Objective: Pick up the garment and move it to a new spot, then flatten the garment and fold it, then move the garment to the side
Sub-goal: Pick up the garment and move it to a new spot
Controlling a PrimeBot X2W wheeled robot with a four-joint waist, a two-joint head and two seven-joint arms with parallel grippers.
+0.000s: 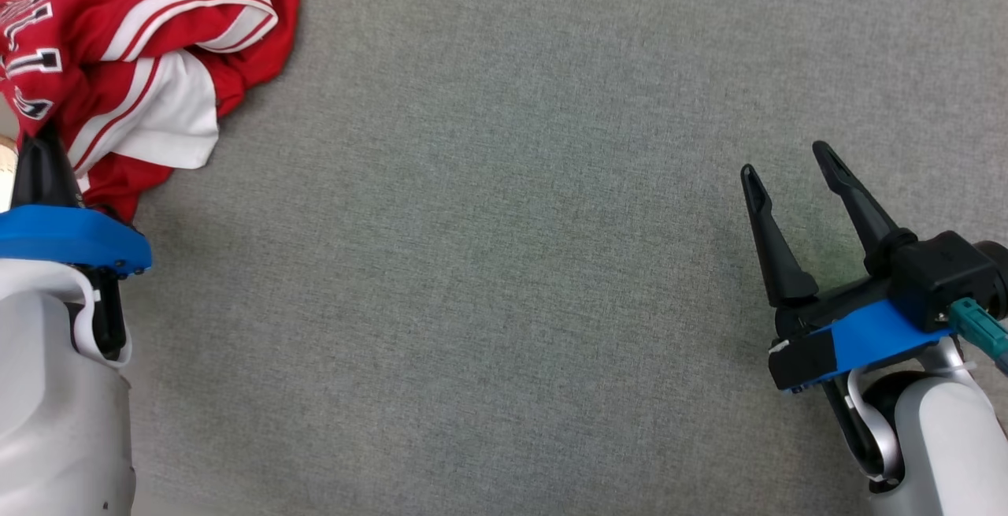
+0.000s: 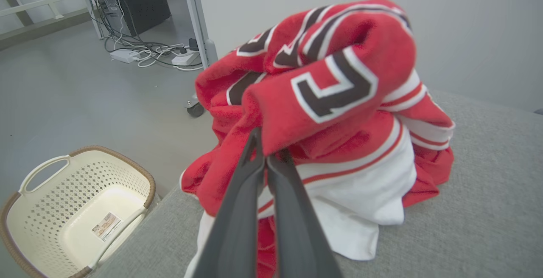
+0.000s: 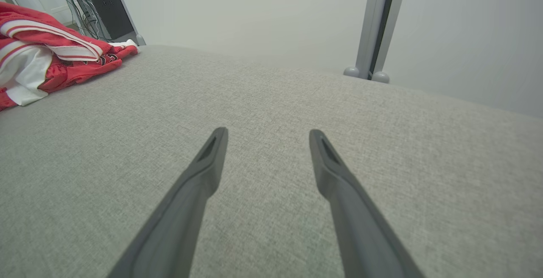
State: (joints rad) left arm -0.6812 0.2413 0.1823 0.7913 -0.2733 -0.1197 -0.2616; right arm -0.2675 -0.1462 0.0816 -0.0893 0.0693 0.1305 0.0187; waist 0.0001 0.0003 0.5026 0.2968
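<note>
At ten o'clock on the grey table [image 1: 504,280], in the head view, the red-and-white garment [image 1: 142,51] lies bunched. The left gripper [image 2: 267,150] is pinched tight on its red fold; the right gripper [image 1: 786,160], at four o'clock, stands wide

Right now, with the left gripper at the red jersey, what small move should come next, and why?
Probably a short lift of the left gripper, straight up. It is shut on a red fold of the jersey, which lies crumpled near the edge of the table. The right gripper stands open, far away.
</note>
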